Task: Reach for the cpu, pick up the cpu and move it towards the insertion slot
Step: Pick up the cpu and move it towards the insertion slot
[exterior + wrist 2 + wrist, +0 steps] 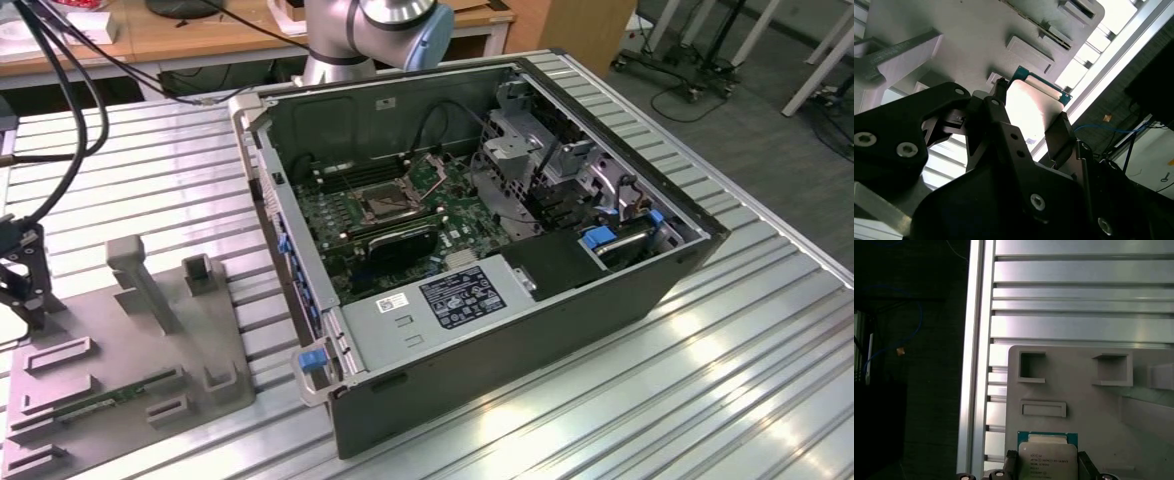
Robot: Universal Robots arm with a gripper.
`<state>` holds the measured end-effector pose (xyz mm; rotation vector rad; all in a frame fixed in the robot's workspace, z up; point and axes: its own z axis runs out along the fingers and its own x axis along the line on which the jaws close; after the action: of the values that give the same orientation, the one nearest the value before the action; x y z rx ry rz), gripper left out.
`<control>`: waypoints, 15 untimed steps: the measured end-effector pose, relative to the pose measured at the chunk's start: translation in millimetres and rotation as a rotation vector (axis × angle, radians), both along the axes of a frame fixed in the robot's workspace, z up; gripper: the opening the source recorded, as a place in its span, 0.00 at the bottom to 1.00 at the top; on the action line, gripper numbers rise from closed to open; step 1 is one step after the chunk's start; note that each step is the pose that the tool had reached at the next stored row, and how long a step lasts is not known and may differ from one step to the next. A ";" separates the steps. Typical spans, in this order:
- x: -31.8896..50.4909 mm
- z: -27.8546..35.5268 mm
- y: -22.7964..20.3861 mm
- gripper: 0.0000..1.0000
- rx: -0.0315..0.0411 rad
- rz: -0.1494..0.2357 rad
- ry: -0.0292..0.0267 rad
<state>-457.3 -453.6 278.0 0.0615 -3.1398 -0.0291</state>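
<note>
Pincer point(1030, 106) clamps opposite edges of the cpu point(1048, 460), a small square silvery chip with a green rim, over the grey moulded tray point(1114, 405). It is best kept level and steady toward the shiny-framed insertion slot point(378, 203).

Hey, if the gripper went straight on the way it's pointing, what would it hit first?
Probably the grey fixture plate. The gripper is closed on the cpu, and the plate lies right behind it in both wrist views, though how near is unclear.

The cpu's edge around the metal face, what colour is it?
Teal-green cpu edge, clearest in the first wrist view.
</note>
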 end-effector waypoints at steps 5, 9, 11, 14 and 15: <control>0.0 1.0 0.0 0.55 -0.0015 0.000 -0.0001; 0.0 1.7 0.0 0.55 -0.0029 0.000 0.0000; 0.0 2.0 0.0 0.55 -0.0037 0.000 -0.0001; 0.0 2.5 0.0 0.55 -0.0051 0.000 -0.0001; 0.0 2.6 0.0 0.55 -0.0059 0.000 -0.0001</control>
<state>-457.3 -453.6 280.7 0.0615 -3.1398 -0.0199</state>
